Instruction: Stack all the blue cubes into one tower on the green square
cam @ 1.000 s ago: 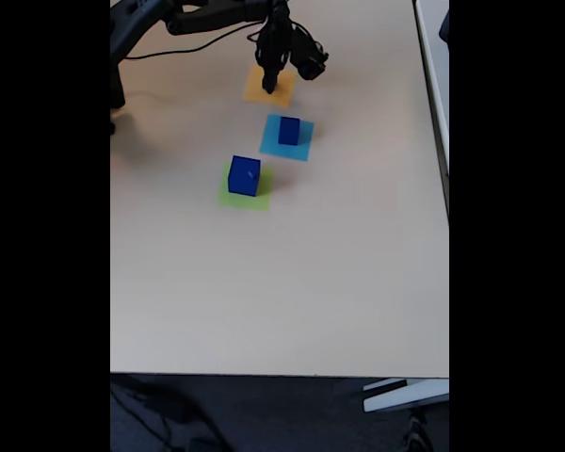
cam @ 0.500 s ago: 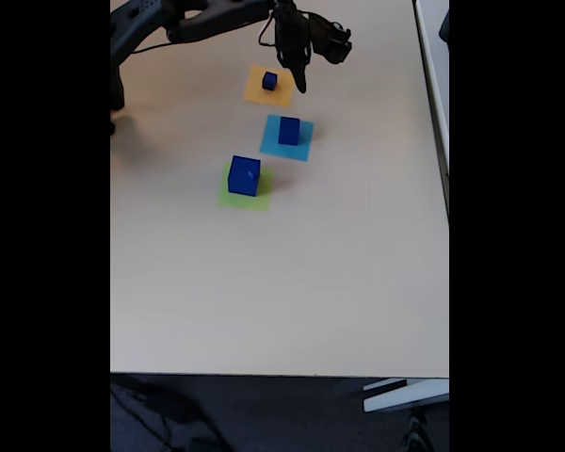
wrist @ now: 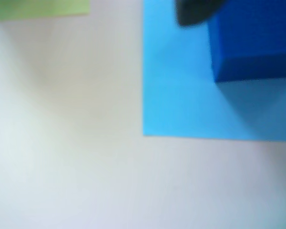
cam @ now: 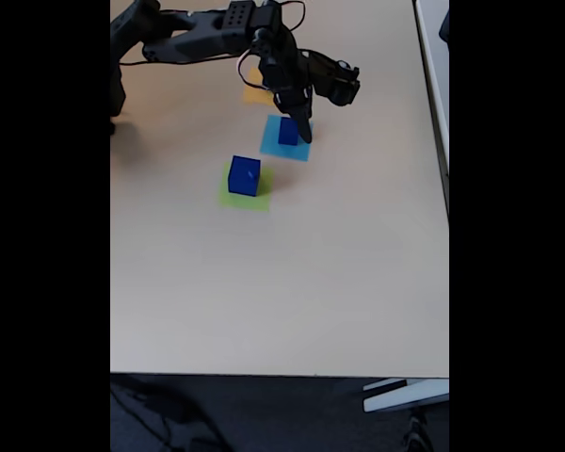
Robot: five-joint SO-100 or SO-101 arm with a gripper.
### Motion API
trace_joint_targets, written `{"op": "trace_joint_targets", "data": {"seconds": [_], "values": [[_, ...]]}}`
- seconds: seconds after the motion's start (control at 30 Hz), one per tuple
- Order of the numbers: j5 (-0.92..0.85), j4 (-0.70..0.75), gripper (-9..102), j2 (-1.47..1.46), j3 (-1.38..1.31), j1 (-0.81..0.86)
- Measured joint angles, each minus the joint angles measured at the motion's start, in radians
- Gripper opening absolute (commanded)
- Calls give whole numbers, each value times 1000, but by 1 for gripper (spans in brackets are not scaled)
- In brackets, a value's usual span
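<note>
1. Dark-blue medium cube sits on the light-blue square, directly beneath the tool.
2. Large cube rests on the green square, apart on the bench.
3. Tool's jaw state: part open.

Black jointed arm, thin black cables, dark pointed fingers

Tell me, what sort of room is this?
Probably an office or lab desk used for robot practice: a plain beige tabletop with dark floor below, a black robot arm with cables, its claw by a dark-blue cube, and coloured paper squares like the lime-green one.
</note>
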Motion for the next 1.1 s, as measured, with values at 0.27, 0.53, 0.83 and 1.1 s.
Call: {"op": "trace_joint_targets", "data": {"seconds": [0.27,0.53,0.83,1.1], "values": [[46,61,25,0,8,60],[127,147,26,0,44,92],[120,207,26,0,51,132],[84,216,25,0,78,178]]}}
